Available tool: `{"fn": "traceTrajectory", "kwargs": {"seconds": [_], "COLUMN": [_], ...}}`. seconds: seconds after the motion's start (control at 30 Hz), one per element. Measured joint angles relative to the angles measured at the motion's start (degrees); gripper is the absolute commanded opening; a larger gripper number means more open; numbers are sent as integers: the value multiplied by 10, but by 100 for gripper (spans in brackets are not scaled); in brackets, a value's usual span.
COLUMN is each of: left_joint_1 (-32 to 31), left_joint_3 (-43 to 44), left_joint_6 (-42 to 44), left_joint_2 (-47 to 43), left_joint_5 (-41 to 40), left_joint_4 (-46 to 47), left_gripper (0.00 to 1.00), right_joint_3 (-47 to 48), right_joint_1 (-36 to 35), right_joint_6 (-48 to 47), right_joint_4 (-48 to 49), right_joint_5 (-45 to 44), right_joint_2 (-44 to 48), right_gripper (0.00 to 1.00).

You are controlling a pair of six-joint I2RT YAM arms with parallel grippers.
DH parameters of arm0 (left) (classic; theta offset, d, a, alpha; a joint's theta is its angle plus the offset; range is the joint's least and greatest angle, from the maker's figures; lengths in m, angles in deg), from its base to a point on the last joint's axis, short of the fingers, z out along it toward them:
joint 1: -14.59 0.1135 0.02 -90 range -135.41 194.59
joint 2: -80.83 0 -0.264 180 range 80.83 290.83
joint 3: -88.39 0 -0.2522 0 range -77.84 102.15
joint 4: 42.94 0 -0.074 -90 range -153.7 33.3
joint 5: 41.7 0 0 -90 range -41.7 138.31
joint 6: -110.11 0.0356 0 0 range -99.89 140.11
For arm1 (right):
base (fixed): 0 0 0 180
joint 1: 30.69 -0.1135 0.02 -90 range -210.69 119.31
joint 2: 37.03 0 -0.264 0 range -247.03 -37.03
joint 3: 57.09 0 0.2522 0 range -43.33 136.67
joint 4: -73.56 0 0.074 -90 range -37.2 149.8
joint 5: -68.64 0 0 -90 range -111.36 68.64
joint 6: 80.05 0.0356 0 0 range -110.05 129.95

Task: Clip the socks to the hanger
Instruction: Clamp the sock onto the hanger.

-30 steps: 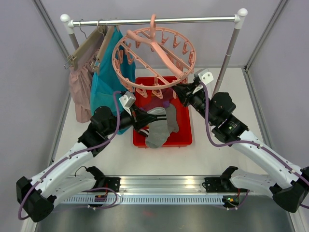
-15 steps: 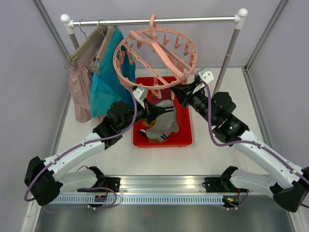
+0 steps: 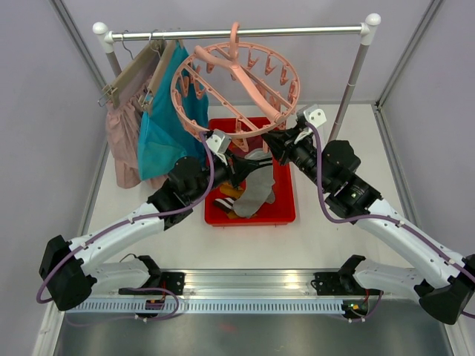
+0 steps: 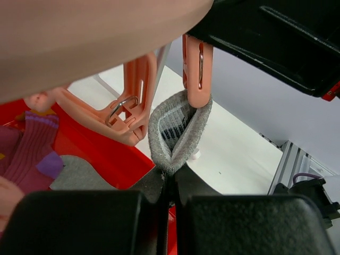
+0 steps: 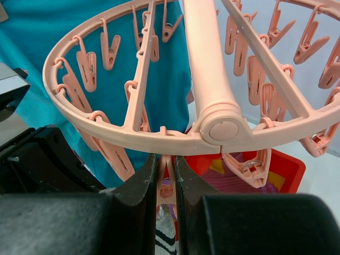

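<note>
left gripper clenched on grey sock | right gripper squeezing hanger clip

Top view: bright, even, diffuse light from above; only faint soft shadows on bench; slight sheen on rail. Left wrist view: hanger rim close, blurred smear across top; left pincer dark, soft; sock sharp. Right wrist view: right pincer dark, blurred; hanger crisp.
</note>
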Motion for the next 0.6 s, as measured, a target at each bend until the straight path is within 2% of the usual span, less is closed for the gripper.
{"fn": "traceTrajectory", "kwargs": {"seconds": [0.6], "left_joint_1": [0], "left_joint_3": [7], "left_joint_6": [0], "left_joint_2": [9], "left_joint_5": [-10], "left_joint_4": [15], "left_gripper": [2], "right_joint_3": [1], "right_joint_1": [-4], "right_joint_6": [-7], "right_joint_4": [-4], "right_joint_5": [-9], "right_joint_2": [-3], "right_gripper": [0]}}
